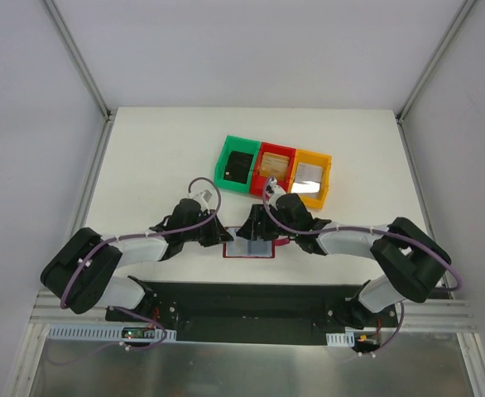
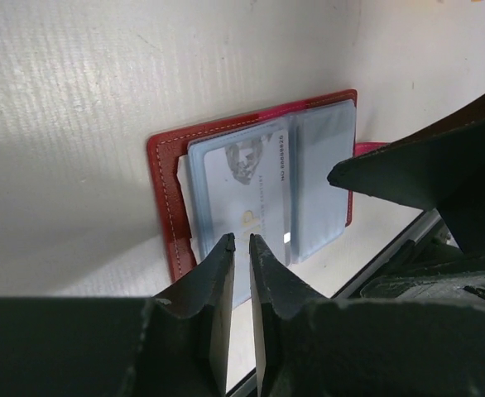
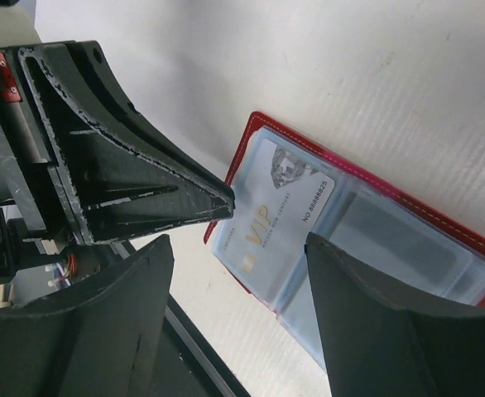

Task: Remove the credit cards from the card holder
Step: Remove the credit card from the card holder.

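Observation:
The red card holder [image 1: 255, 251] lies open near the table's front edge, its blue-grey pockets up. A silvery grey credit card [image 2: 247, 186] marked VIP [image 3: 280, 211] sits in its left pocket. The other pocket [image 3: 408, 240] looks empty. My left gripper [image 2: 241, 241] is shut to a narrow slit, its tips at the near edge of that left pocket [image 1: 228, 238]. Nothing shows clamped between them. My right gripper [image 3: 242, 277] is open and hangs low over the holder [image 1: 255, 231], with nothing between its fingers.
Behind the holder stand three bins in a row. The green bin [image 1: 224, 159] holds a black card [image 1: 241, 166]. The red bin [image 1: 263, 150] holds a tan-gold card [image 1: 276, 164]. The orange bin [image 1: 328, 169] holds a silvery card [image 1: 309, 174]. A black rail [image 1: 251, 294] runs just below the holder.

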